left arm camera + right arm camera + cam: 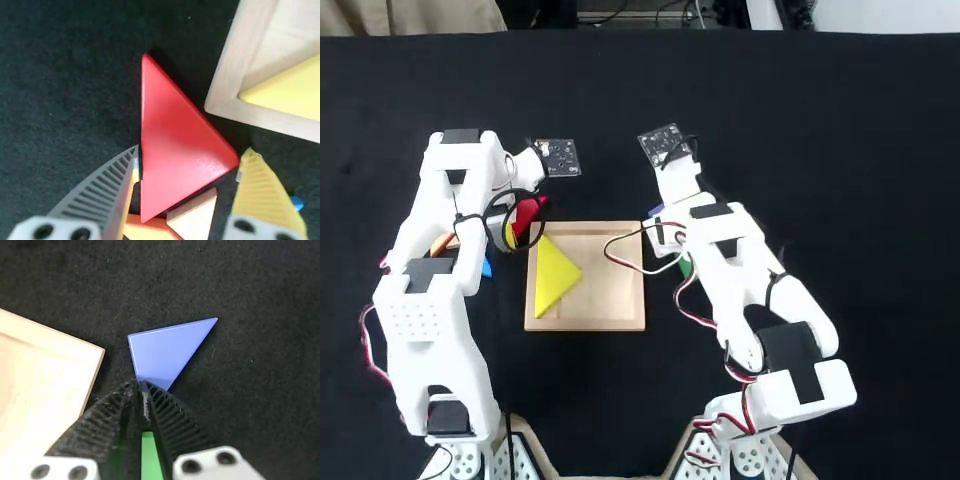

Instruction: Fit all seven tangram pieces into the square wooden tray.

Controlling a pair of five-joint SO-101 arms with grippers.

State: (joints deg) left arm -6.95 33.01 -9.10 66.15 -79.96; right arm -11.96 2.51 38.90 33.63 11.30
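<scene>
From above, the square wooden tray [620, 310] lies in the middle of the black table [820, 120]. A yellow triangle [556, 276] lies flat in the tray against its left wall. The left gripper [525, 222] sits at the tray's far left corner with the red triangle [529, 214] between its fingers. The right gripper [660, 214] is at the far right corner, where a bit of the blue triangle [655, 211] shows, and a green piece [686, 266] peeks out beside the right arm. In the left wrist view the left gripper [192, 152] is closing on the red triangle [170, 140], one finger on its long edge and the other at the opposite corner. The tray [225, 95] and yellow triangle [290, 92] are just beside it, and an orange piece [145, 232] and a pale wooden triangle [195, 215] lie under the jaws. In the right wrist view the right gripper [141, 387] has its fingers pressed together on nothing. Their tips touch a corner of the blue triangle [165, 352], which lies on the cloth near the tray [45, 385], and the green piece [148, 452] shows beneath the fingers.
</scene>
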